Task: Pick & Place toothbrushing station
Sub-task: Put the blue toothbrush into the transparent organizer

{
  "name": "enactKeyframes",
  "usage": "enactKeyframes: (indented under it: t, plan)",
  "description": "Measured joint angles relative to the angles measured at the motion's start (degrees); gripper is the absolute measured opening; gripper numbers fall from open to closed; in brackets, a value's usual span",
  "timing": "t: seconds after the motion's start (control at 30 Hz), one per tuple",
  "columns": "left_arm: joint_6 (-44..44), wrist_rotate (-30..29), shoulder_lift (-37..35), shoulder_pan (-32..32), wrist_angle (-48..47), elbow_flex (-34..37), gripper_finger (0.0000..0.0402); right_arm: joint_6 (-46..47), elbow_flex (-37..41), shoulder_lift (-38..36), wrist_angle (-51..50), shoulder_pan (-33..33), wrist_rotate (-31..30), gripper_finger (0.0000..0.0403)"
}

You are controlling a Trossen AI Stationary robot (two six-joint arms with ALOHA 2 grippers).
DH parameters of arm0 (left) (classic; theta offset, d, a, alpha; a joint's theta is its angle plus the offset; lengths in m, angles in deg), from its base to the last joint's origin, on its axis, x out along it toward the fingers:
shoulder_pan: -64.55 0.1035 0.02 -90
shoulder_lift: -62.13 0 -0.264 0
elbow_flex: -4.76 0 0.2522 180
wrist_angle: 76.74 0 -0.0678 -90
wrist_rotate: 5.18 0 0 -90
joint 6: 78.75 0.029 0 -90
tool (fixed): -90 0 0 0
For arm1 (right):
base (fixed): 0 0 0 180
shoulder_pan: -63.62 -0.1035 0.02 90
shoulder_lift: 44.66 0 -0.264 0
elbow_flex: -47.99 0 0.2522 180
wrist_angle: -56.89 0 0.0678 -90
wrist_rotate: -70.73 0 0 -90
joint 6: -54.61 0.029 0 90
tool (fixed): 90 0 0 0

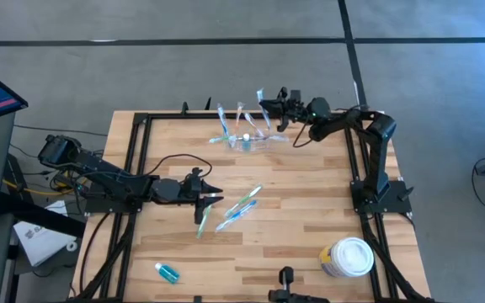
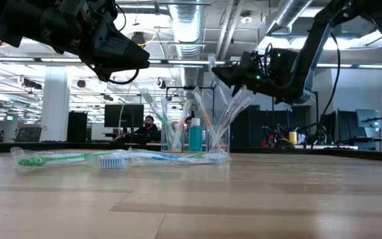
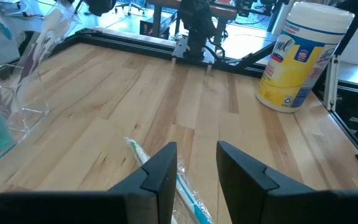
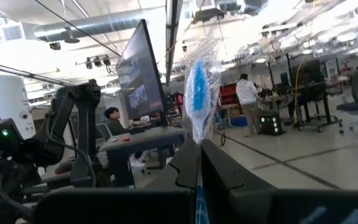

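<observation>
The toothbrushing station (image 1: 247, 141), a low clear plastic holder, stands on the table's far middle. Wrapped toothbrushes (image 1: 223, 123) stand in it, leaning outward, beside a teal bottle (image 2: 195, 137). My right gripper (image 1: 271, 107) hovers just beyond the station's far right side, shut on a wrapped toothbrush (image 4: 198, 93) with blue bristles. My left gripper (image 1: 212, 195) waits over the table's left middle, open and above the tabletop (image 2: 138, 61). Loose wrapped toothbrushes (image 1: 241, 209) lie flat on the wood; one (image 3: 143, 155) runs below the left fingers. My right gripper pinches the wrapped toothbrush between its two fingers, just behind the head (image 4: 197, 142). The brush stands across the fingers, and its blue-bristled head sticks out above the fingertips, tilted upward. It is in the air. The handle hangs down below the fingers.
A round white-lidded wipes tub (image 1: 348, 257) stands at the near right corner. A small blue bottle (image 1: 167, 272) lies near the front left. A black frame rail (image 1: 133, 168) runs around the table. Bare wood lies between the loose toothbrushes and the tub.
</observation>
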Motion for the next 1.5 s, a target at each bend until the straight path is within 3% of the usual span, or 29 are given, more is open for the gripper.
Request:
enactKeyframes:
  t: [0.5, 1.5]
  plan:
    - [0.00, -0.04, 0.00, 0.00, -0.02, 0.00, 0.0106, 1.76, -4.29, 8.15, 0.86, -1.09, -0.36, 0.0000]
    - [0.00, -0.04, 0.00, 0.00, -0.02, 0.00, 0.0106, 0.37, -4.44, 8.35, -3.12, -1.68, -0.18, 0.0000]
